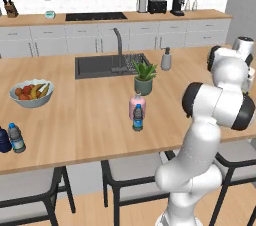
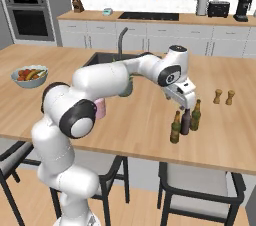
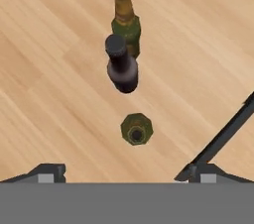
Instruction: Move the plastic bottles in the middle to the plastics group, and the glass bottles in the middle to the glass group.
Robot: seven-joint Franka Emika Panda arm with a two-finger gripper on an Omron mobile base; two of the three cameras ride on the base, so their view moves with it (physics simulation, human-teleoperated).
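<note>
My gripper (image 2: 187, 102) hangs open above three slim long-necked bottles at the counter's right front. An olive-green bottle (image 2: 175, 127) stands free at the near end of the row, seen straight down between my open fingertips (image 3: 47, 172) as a round green top (image 3: 137, 129). Beside it are a dark brown bottle (image 2: 186, 121) (image 3: 121, 64) and another olive-green one (image 2: 196, 115) (image 3: 125, 12). The pink bottle (image 1: 137, 103) with its white cap and the small blue-labelled water bottle (image 1: 137, 118) stand mid-counter. At the far left sit a matching water bottle (image 1: 16, 137) and a navy bottle (image 1: 4, 140).
Two wooden mills (image 2: 223, 96) stand right of the slim bottles. A potted plant (image 1: 144, 76), a soap dispenser (image 1: 166, 60) and the sink (image 1: 100, 65) lie behind the middle bottles. The fruit bowl (image 1: 31, 93) sits at the left. Stools line the counter's front edge.
</note>
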